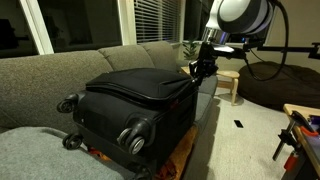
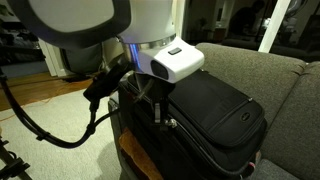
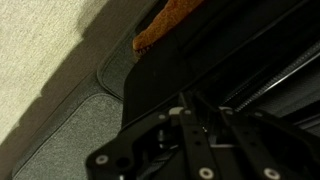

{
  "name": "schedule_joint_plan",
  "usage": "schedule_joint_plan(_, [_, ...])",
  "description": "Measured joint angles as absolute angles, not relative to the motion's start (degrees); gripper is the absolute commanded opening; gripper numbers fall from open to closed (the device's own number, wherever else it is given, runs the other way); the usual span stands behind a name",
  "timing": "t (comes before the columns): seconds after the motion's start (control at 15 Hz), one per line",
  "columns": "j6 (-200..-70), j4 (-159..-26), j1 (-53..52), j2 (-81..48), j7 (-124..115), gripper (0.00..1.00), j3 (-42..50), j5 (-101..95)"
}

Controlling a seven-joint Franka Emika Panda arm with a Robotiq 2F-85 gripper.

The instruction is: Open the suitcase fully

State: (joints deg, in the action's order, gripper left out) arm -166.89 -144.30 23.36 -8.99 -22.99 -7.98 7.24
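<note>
The large black fabric suitcase (image 1: pixel 135 100) lies flat in front of the grey sofa, its spinner wheels (image 1: pixel 133 133) facing the camera and its lid on top. It also shows in an exterior view (image 2: pixel 215 115) and fills the wrist view (image 3: pixel 230 50). My gripper (image 1: pixel 200 68) points down at the suitcase's far top edge, by the lid seam, also seen in an exterior view (image 2: pixel 158 108). In the dark wrist view the fingers (image 3: pixel 200 105) lie close together against the lid edge and seem shut on it.
The grey sofa (image 1: pixel 60 65) runs behind the suitcase. A wooden stool (image 1: pixel 230 85) and a dark brown beanbag (image 1: pixel 285 85) stand beyond the arm. Something orange (image 3: pixel 160 25) lies under the suitcase. Carpet (image 3: pixel 40 50) lies beside it. A black cable (image 2: pixel 40 120) hangs from the arm.
</note>
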Motion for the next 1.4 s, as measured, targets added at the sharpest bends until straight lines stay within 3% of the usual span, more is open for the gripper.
schedule_joint_plan(0.27, [-161.72,-140.34,15.85,-10.54,-22.60,0.07,0.07,7.35])
schedule_joint_plan(0.33, [-161.02,-139.87,14.60,-10.77,-22.60,0.36,1.22,7.30])
schedule_joint_plan(0.4, [-160.46,-139.55,13.49,-10.95,-22.60,0.11,2.22,7.25])
schedule_joint_plan(0.67, [-159.64,-139.38,12.00,-11.01,-22.41,0.35,3.95,7.24])
schedule_joint_plan(1.4, [-159.54,-139.38,11.97,-11.01,-22.04,0.36,4.23,7.22])
